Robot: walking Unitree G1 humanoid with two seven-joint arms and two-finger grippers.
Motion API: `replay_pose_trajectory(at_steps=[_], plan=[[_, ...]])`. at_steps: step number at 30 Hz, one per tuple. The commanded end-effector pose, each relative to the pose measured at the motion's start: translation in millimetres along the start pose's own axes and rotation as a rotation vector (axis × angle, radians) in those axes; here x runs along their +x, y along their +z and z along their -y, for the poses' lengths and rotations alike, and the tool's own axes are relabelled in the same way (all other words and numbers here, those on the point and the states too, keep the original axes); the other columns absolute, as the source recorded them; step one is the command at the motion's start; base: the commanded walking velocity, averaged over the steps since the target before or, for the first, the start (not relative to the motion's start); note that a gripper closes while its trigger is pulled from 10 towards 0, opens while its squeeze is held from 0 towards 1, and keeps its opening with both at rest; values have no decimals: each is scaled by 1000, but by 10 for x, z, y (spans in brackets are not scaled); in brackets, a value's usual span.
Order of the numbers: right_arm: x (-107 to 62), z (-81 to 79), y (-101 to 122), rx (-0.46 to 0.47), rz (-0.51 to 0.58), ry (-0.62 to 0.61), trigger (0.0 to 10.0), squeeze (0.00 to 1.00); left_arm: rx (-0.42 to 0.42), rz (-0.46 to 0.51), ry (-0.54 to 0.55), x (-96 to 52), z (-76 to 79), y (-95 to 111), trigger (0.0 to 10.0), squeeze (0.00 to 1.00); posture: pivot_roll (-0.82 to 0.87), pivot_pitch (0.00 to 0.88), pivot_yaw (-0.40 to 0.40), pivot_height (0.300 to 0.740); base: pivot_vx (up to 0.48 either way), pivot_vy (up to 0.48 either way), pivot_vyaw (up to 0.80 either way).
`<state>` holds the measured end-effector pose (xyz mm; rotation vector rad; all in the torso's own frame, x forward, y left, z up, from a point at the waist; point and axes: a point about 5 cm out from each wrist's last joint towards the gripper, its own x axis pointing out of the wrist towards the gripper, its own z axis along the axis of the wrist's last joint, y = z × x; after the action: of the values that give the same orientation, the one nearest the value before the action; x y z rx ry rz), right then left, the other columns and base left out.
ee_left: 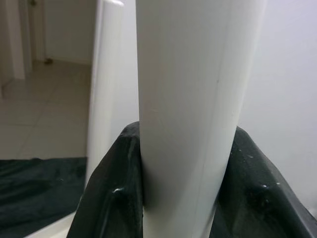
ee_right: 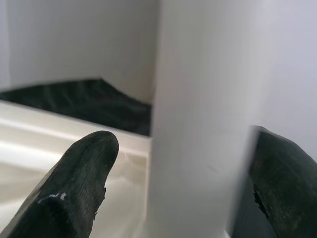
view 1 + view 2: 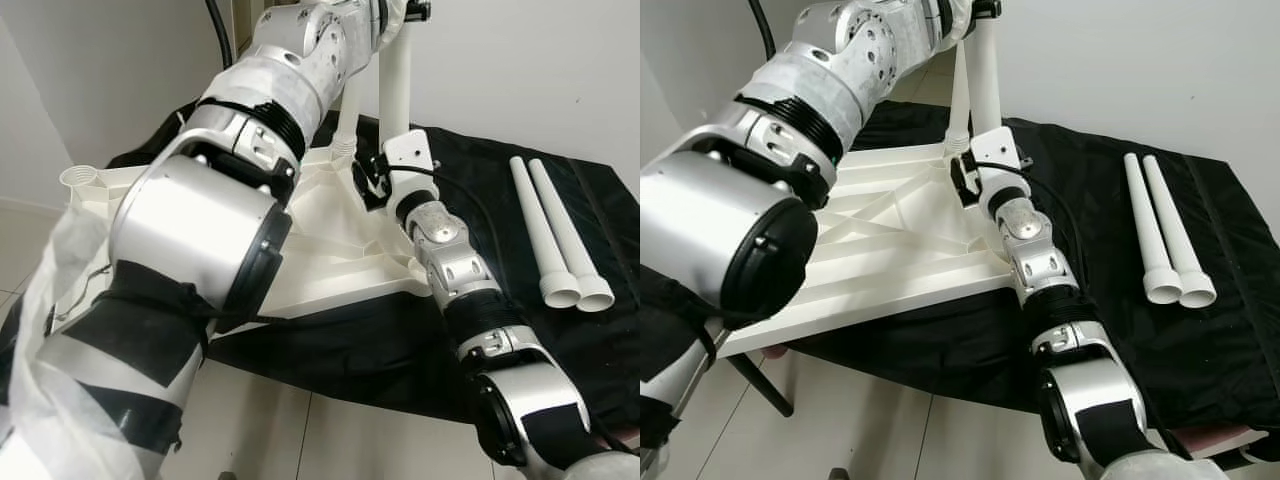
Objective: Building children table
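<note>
A white plastic tabletop lies upside down on a black cloth. At its far corner a white table leg stands upright in a socket. My left gripper is shut on another leg high up, at the top of the head views. My right gripper is low on the same leg, just above the tabletop; its fingers straddle the leg with a gap on one side. The leg in the socket stands just behind.
Two loose white legs lie side by side on the cloth at the right. An unfilled leg socket shows at the tabletop's left corner. A white wall is close behind, and tiled floor lies in front.
</note>
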<state>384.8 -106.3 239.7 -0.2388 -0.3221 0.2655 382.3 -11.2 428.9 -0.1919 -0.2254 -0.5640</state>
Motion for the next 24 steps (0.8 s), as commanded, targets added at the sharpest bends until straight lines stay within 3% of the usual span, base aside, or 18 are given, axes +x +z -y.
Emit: replay_pose_trajectory(at_steps=[1, 7, 8, 9, 10, 12, 14, 16, 24], plan=[[-39, 30, 1, 27, 23, -6, 10000, 0, 42, 35, -194, -14, 86, 108, 10000, 0, 21, 0, -54, 740, 0, 0, 0], [-198, 160, 40, 75, 93, -6, 10000, 0, 79, 70, -87, -41, -132, 181, 10000, 0, 15, 0, -50, 740, 0, 0, 0], [-269, 183, 56, 87, 118, 10, 10000, 0, 78, 87, -82, -94, -274, 126, 10000, 0, 7, 0, -42, 740, 0, 0, 0], [-269, 183, 56, 87, 118, 10, 10000, 0, 78, 87, -82, -94, -274, 126, 10000, 0, 7, 0, -42, 740, 0, 0, 0], [-319, 196, 69, 95, 135, 21, 10000, 0, 78, 97, -82, -143, -369, 78, 10000, 0, 7, 0, -42, 740, 0, 0, 0], [-438, 235, 83, 127, 164, 29, 10000, 0, 81, 153, -102, -410, -542, -60, 10000, 0, -2, 1, -34, 740, 0, 0, 0], [-438, 235, 83, 127, 164, 29, 10000, 0, 81, 153, -102, -410, -542, -60, 10000, 0, -2, 1, -34, 740, 0, 0, 0], [-530, 280, 61, 140, 166, 16, 10000, 0, 90, 175, -106, -547, -577, -115, 10000, 0, -4, 4, -29, 740, 0, 0, 0], [-686, 361, 22, 159, 154, -23, 10000, 0, 55, 239, -56, -549, -791, -89, 10000, 0, -10, 9, -15, 740, 0, 0, 0]])
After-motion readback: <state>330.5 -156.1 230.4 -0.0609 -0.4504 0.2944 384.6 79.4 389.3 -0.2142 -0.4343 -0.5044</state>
